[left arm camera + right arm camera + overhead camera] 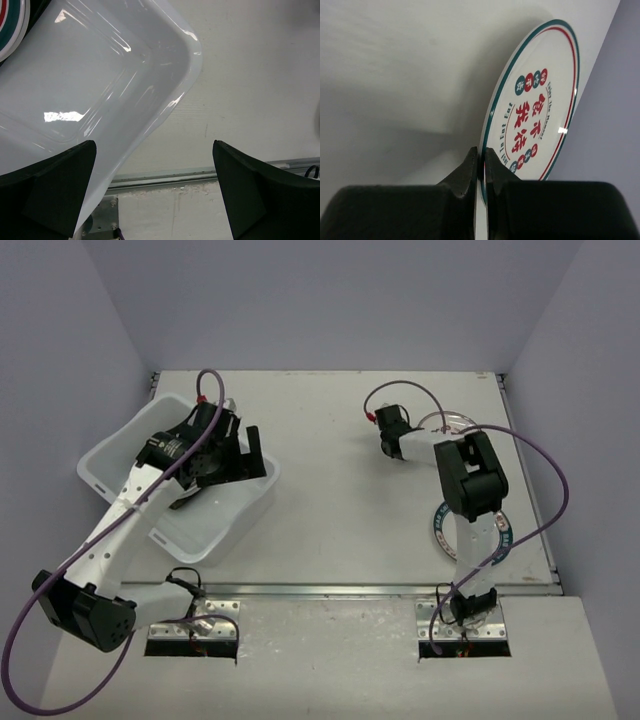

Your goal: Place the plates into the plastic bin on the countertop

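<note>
The white plastic bin (215, 530) sits on the left of the countertop (340, 500). My left gripper (222, 478) hangs open and empty over the bin's near right corner (190, 50); the left wrist view shows its fingers (65, 180) wide apart with nothing between them. A round teal- and red-rimmed plate (7, 30) shows at that view's top left, inside the bin. My right gripper (482, 152) is shut on the rim of a round white plate (540, 100), tilted on edge at the far right (455, 420). Another round plate (441, 530) lies partly hidden under my right arm.
A metal rail (350, 589) runs along the countertop's front edge and also shows in the left wrist view (200, 172). Grey walls close in the back and both sides. A purple cable (555, 490) loops out to the right of my right arm.
</note>
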